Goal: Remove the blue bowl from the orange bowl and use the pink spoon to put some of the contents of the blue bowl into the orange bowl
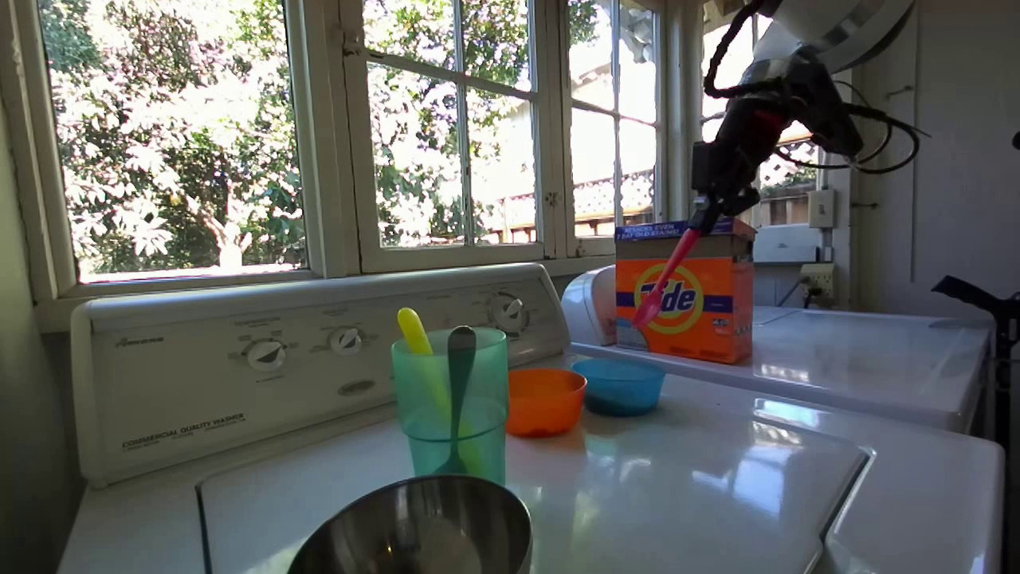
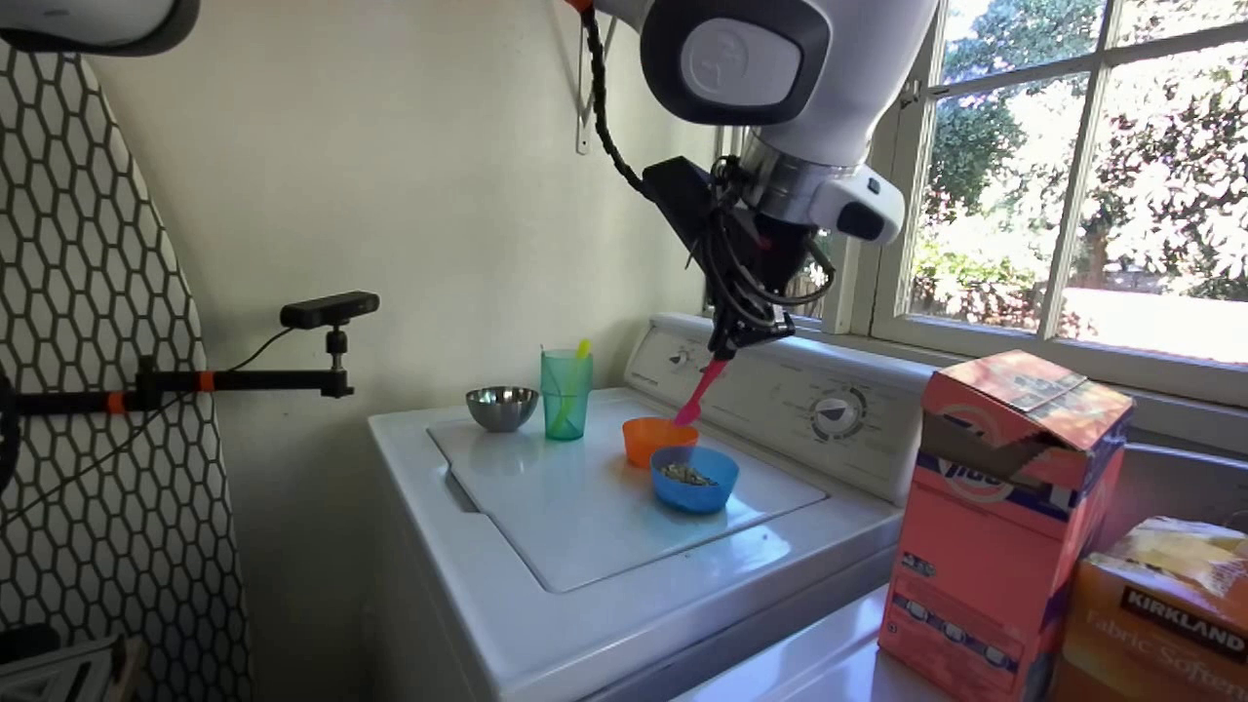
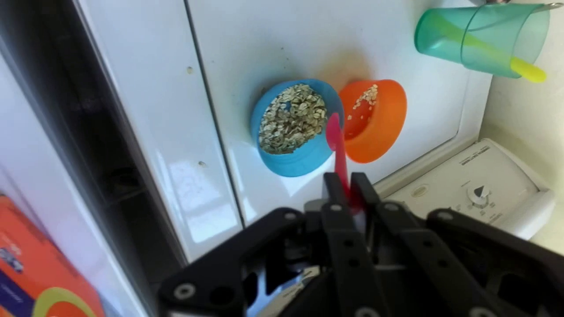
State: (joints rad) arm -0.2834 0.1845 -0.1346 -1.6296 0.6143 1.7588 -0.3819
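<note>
- My landmark is the orange bowl point(image 3: 382, 132): it sits upright on the white washer lid point(image 1: 637, 486), near the control panel point(image 1: 319, 375), with a small scatter of flakes point(image 3: 368, 96) inside.
- The blue bowl point(image 3: 304, 160) is out of the orange bowl and stands just beside it on the same lid; I cannot tell whether their rims touch. My wrist view shows a heap of oat flakes point(image 3: 293, 119) in it, far more than the orange bowl has.
- I have the gripper point(image 3: 346, 182) up above the level of the orange bowl, clamped on the handle of the pink spoon point(image 3: 339, 149).
- That spoon is tilted, head down, higher than the orange bowl and apart from both bowls; in the wrist view its head covers part of the blue rim on the side next to the orange bowl.
- The green cup point(image 2: 567, 414) stands near the orange bowl, on the side away from the blue bowl, with a yellow utensil point(image 3: 526, 69) and a grey utensil point(image 1: 460, 367) leaning in it.
- The steel bowl point(image 2: 502, 411) is farther from the orange bowl than the cup is.
- Well apart from the orange bowl, past the blue bowl, I see the Tide box point(image 1: 693, 311); in an exterior view the Kirkland box point(image 2: 1141, 653) is farther out again.
</note>
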